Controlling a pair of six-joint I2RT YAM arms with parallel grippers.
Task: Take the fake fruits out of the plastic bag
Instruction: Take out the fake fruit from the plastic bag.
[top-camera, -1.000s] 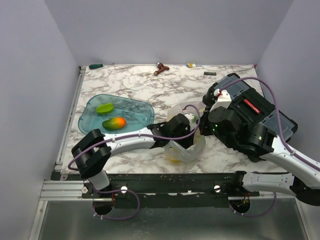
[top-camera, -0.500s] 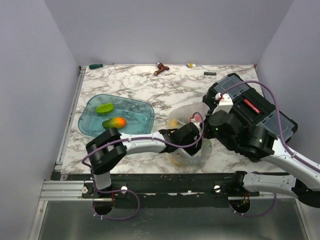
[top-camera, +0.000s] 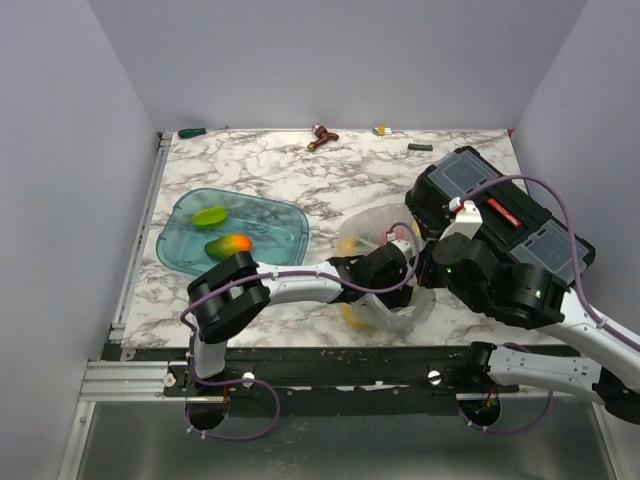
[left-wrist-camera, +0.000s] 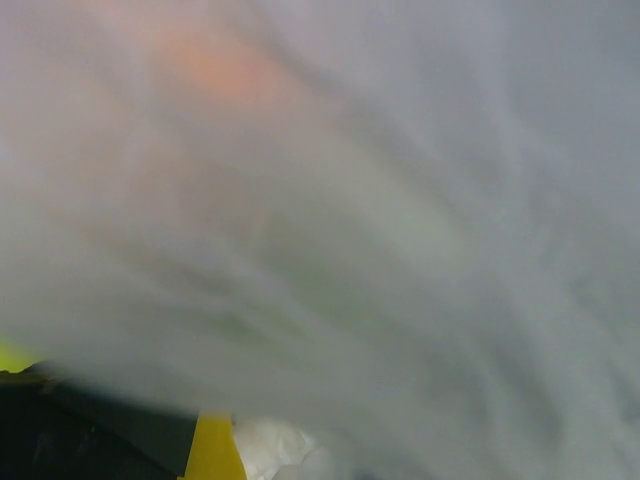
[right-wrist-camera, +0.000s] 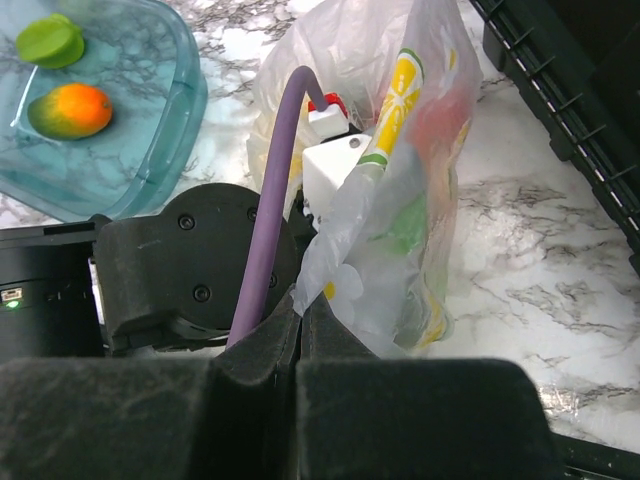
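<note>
The plastic bag (top-camera: 372, 225) stands crumpled at the table's front middle, and also shows in the right wrist view (right-wrist-camera: 425, 200). My left wrist (top-camera: 378, 270) reaches into it from the left. Its fingers are hidden inside, and the left wrist view shows mostly blurred plastic (left-wrist-camera: 400, 200). My right gripper (right-wrist-camera: 303, 300) is shut on the bag's near edge. Red (right-wrist-camera: 440, 125) and green (right-wrist-camera: 405, 225) shapes show through the plastic, and something yellow (top-camera: 350, 318) lies at the bag's bottom. A green fruit (top-camera: 210, 215) and a red-orange-green fruit (top-camera: 228, 245) lie in the teal tray (top-camera: 285, 215).
A black toolbox (top-camera: 500, 215) stands right of the bag, close behind my right arm. Small items lie along the table's far edge: a brown piece (top-camera: 322, 136), a green one (top-camera: 191, 132) and a black one (top-camera: 420, 147).
My left arm has pushed further right into the bag. The right arm has shifted right and nearer with the bag's edge. The bag has slid to the right.
</note>
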